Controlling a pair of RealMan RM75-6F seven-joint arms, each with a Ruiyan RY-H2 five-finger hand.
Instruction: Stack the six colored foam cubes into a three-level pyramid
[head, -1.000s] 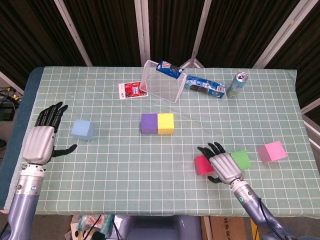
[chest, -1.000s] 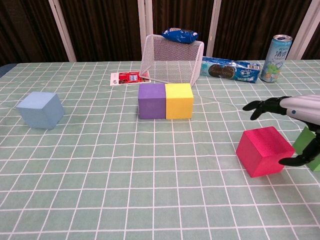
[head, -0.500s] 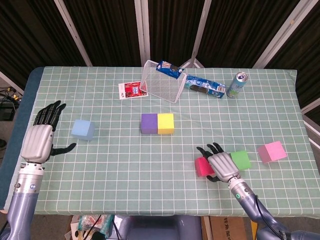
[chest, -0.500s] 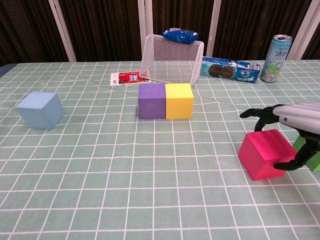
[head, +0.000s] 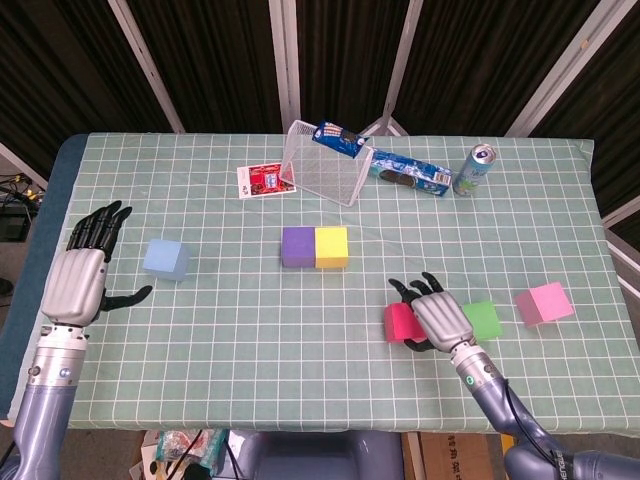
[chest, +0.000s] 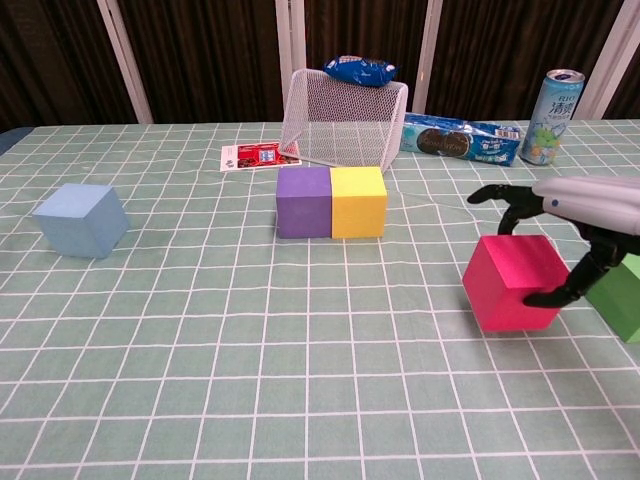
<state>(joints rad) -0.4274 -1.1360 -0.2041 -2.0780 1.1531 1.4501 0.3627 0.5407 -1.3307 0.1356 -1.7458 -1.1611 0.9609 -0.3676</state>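
In the head view, the right hand (head: 437, 317) half covers the red cube (head: 401, 322).

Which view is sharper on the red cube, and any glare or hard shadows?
Chest view: red cube crisp and large, right hand cropped at the frame edge. Head view: cube small, partly hidden by the hand. Lighting soft in both; faint shadows, no glare on the table.
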